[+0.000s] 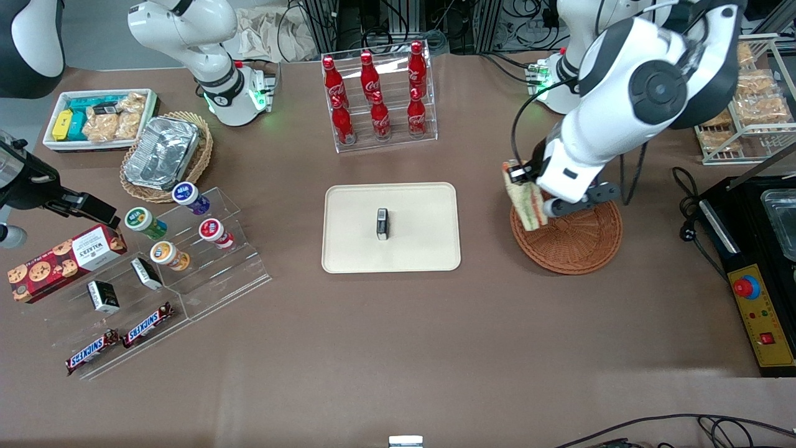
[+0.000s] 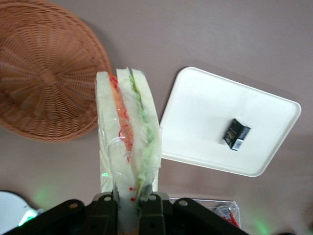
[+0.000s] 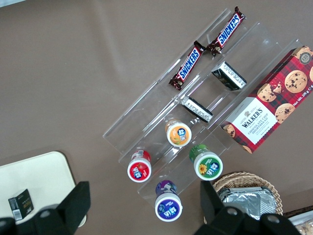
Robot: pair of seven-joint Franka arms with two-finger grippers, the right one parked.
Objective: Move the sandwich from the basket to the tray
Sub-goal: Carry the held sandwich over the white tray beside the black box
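A: Nearest to the front camera, what can be read?

B: Two bars with "SNICKERS" point(image 1: 119, 338) lie on the lowest step of a clear stepped stand point(image 1: 205, 274), toward the parked arm's end of the worktop point(image 1: 398, 361). Beside them lies a red tartan box point(image 1: 65, 254) printed "WALKERS", with cookies pictured on it. Two small black boxes point(image 1: 124, 284) and four round tubs with coloured lids point(image 1: 177, 222) sit on the higher steps; their labels are too small to read.

A: And in the middle?

B: The cream tray point(image 1: 429, 214) lies flat, and one small black packet point(image 1: 382, 223) rests on it.

A: Where is the sandwich?

B: The sandwich point(image 1: 526, 200) is held in the air above the edge of the reddish-brown basket point(image 1: 575, 239), on the side nearer the tray, not touching the wicker. The claw point(image 2: 128, 203) is clamped on one end of it; in the wrist view its two black fingers point(image 2: 103, 208) press the bread from both sides, and orange, red and green layers show under a clear wrap.

A: Farther away?

B: A clear rack holds six red bottles point(image 1: 375, 93) with "Coca-Cola" script. Toward the parked arm's end, a tan wicker basket carries a foil container point(image 1: 161, 152), and a white bin point(image 1: 99, 118) holds snacks.
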